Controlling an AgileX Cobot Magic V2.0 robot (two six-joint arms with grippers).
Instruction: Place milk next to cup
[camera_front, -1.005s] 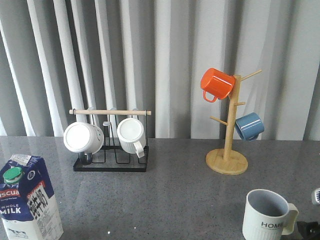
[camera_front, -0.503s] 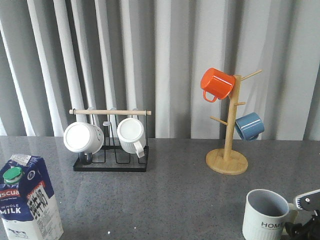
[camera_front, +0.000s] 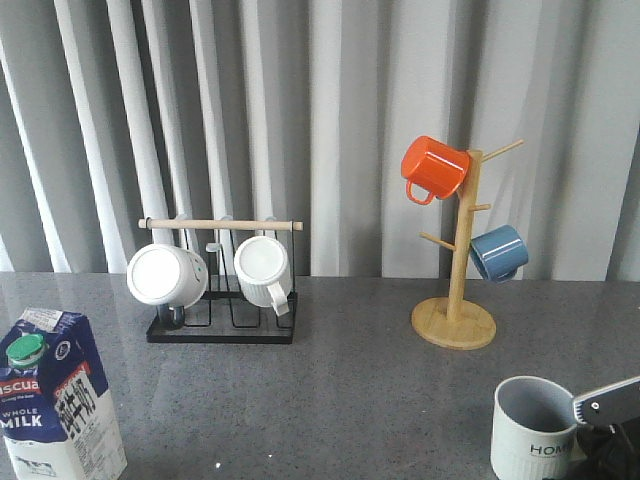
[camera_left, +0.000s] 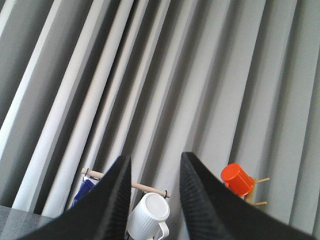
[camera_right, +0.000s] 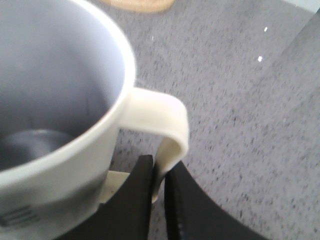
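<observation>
Jaws of the right gripper (camera_right: 159, 197) are pinched on the handle of the cup (camera_front: 534, 430), one black finger on each side of the thin cream loop. A second ago the right gripper was almost out of sight at the edge of the front view; now it has come in low on the right and covers the cup's handle. The cup seems to have shifted a tiny bit too. The left gripper (camera_left: 152, 200) is up in the air with its jaws spread apart and nothing between them, pointing at the curtain. The milk (camera_front: 58, 398) stands upright at the near left corner of the counter (camera_front: 340, 390), far from the cup, and it has not moved. It is a tall blue and white box with a green round cap. The cup is cream with ribbed sides, grey-blue inside, and sits at the near right corner. At the back stands a black wire rack (camera_front: 222, 290) with a wooden bar, holding two white ribbed mugs (camera_front: 167, 275) on their sides. To the right is a wooden mug tree (camera_front: 455, 300) on a round base, with an orange mug (camera_front: 434, 168) up high and a blue mug (camera_front: 498, 252) lower down. The counter is dark grey with little speckles and looks a bit shiny. Behind it all hangs a grey curtain (camera_front: 330, 100) in long folds.
</observation>
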